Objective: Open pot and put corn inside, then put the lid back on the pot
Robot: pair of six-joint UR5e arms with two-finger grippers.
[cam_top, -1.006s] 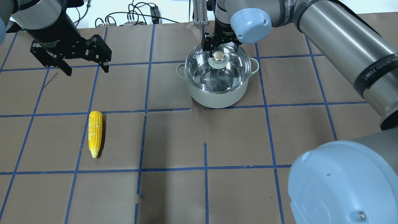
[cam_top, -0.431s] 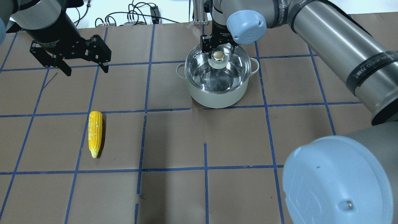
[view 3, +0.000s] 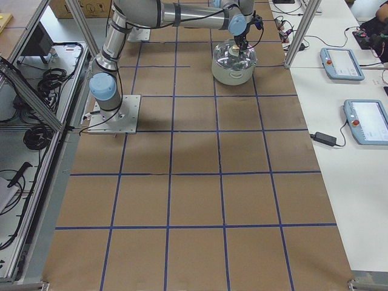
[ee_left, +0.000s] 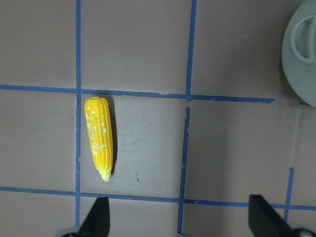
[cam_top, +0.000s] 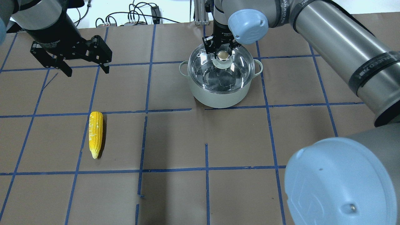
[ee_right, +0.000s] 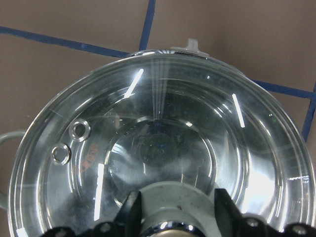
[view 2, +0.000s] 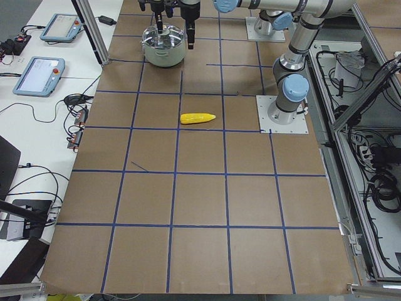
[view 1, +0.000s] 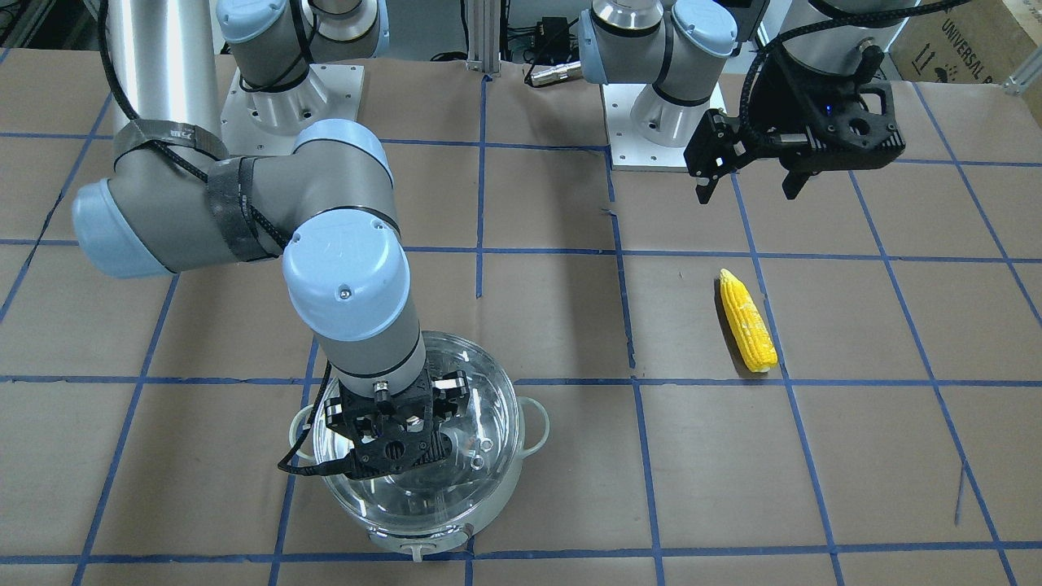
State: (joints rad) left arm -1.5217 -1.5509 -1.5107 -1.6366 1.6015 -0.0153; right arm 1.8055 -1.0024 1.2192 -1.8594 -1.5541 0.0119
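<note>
The steel pot (cam_top: 218, 95) stands at the back of the table with the clear glass lid (cam_top: 212, 75) on it. My right gripper (cam_top: 222, 57) is above it, its fingers shut on the lid's knob (cam_top: 222, 55). The right wrist view shows the fingers (ee_right: 132, 210) pressed against both sides of the knob over the lid (ee_right: 163, 143). The yellow corn (cam_top: 95, 134) lies on the table at front left, also in the left wrist view (ee_left: 98, 138). My left gripper (cam_top: 87, 72) is open and empty, hovering well behind the corn.
Brown paper with a blue tape grid (cam_top: 206, 170) covers the table. Cables and a metal post (cam_top: 200, 12) lie beyond the far edge. My right arm's elbow (cam_top: 340, 184) fills the front right of the overhead view.
My right gripper's fingers have closed in on the lid's knob. The pot and lid have shifted slightly to the right. The left gripper and the corn have not moved.
</note>
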